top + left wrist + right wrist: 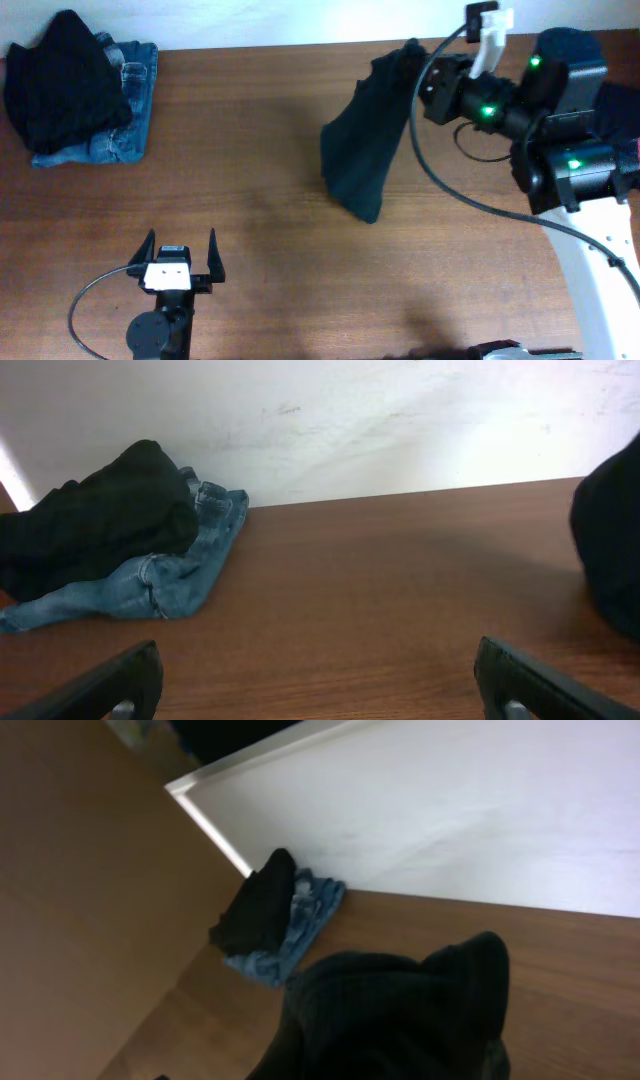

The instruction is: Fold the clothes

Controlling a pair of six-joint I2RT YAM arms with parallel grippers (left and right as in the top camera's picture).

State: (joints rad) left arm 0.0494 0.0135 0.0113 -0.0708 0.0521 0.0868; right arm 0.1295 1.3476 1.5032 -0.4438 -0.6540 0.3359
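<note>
A black garment [362, 150] hangs above the table right of centre. Its top corner is pinched in my right gripper [424, 74], which is shut on it. In the right wrist view the same dark cloth [400, 1015] fills the lower frame and hides the fingers. At the far left corner a second black garment [62, 85] lies bunched on top of blue denim jeans [128, 130]. The left wrist view shows this black heap [95, 525], the jeans [175, 575] and the hanging garment [612, 540] at its right edge. My left gripper [181, 250] rests low near the front edge, open and holding nothing.
The brown wooden table [240, 190] runs back to a white wall [400, 420]. The right arm's black cable [440, 180] loops over the table beside the hanging cloth. The white base of the right arm [600, 260] stands at the right edge.
</note>
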